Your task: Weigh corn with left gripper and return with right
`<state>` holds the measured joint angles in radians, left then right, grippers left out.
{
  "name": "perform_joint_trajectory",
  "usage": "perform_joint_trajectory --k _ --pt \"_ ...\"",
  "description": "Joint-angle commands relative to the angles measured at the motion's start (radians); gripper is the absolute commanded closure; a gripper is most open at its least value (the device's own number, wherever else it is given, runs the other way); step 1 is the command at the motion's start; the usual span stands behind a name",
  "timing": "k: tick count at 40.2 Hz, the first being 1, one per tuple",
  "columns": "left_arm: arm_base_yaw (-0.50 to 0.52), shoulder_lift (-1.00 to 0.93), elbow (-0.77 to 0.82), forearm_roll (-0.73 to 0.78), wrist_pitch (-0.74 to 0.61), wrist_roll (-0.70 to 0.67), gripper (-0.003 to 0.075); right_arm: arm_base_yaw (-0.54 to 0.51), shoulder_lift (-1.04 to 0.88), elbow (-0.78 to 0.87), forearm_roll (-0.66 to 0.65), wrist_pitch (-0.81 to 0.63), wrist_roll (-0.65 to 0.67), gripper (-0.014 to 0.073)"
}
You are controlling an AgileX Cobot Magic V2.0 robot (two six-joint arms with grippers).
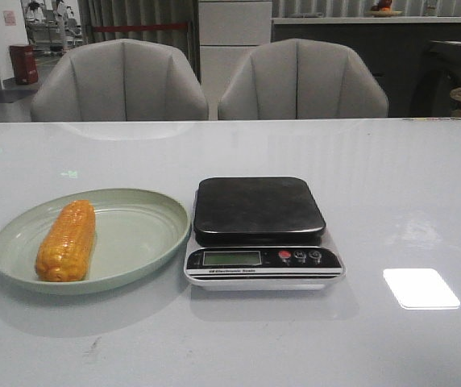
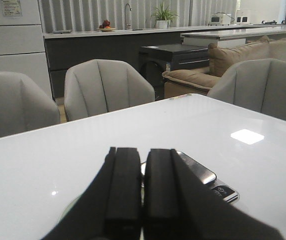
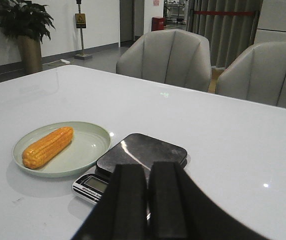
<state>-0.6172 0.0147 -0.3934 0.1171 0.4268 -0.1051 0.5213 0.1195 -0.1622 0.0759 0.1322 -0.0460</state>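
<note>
The orange-yellow corn [image 1: 68, 240] lies on a pale green plate [image 1: 146, 242] at the table's left; it also shows in the right wrist view [image 3: 48, 146]. A kitchen scale with a dark platform [image 1: 257, 209] stands right of the plate, its platform bare. Neither gripper shows in the front view. In the left wrist view my left gripper [image 2: 143, 152] is shut and empty, above the table with the scale's corner [image 2: 203, 172] beyond its fingers. In the right wrist view my right gripper [image 3: 148, 167] is shut and empty, above the scale [image 3: 143, 152].
The scale's display and buttons [image 1: 263, 258] face the front edge. Two grey chairs [image 1: 122, 81] stand behind the table's far edge. A bright light reflection [image 1: 421, 288] lies on the white tabletop at the right.
</note>
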Motion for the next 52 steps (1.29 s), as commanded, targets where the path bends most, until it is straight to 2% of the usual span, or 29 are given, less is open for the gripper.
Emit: perform_joint_trajectory --k 1,8,13,22,28,52 --pt "0.000 0.014 -0.008 -0.006 -0.085 -0.003 0.0606 -0.005 0.011 -0.027 -0.009 -0.075 -0.008 0.0407" --pt "0.069 0.014 0.062 -0.013 -0.098 -0.003 0.0606 -0.005 0.011 -0.027 -0.009 -0.075 -0.008 0.0407" --pt "0.192 0.014 0.139 -0.063 -0.190 -0.003 0.0606 -0.005 0.011 -0.027 -0.009 -0.075 -0.008 0.0407" --pt "0.453 0.013 0.304 -0.071 -0.449 -0.003 0.0606 -0.005 0.011 -0.027 -0.009 -0.075 -0.008 0.0407" --pt "0.565 -0.024 0.379 -0.071 -0.503 -0.003 0.0606 -0.005 0.011 -0.027 -0.009 -0.075 -0.008 0.0407" --pt "0.576 -0.041 0.400 -0.062 -0.473 -0.003 0.0606 -0.005 0.011 -0.027 -0.009 -0.074 -0.008 0.0407"
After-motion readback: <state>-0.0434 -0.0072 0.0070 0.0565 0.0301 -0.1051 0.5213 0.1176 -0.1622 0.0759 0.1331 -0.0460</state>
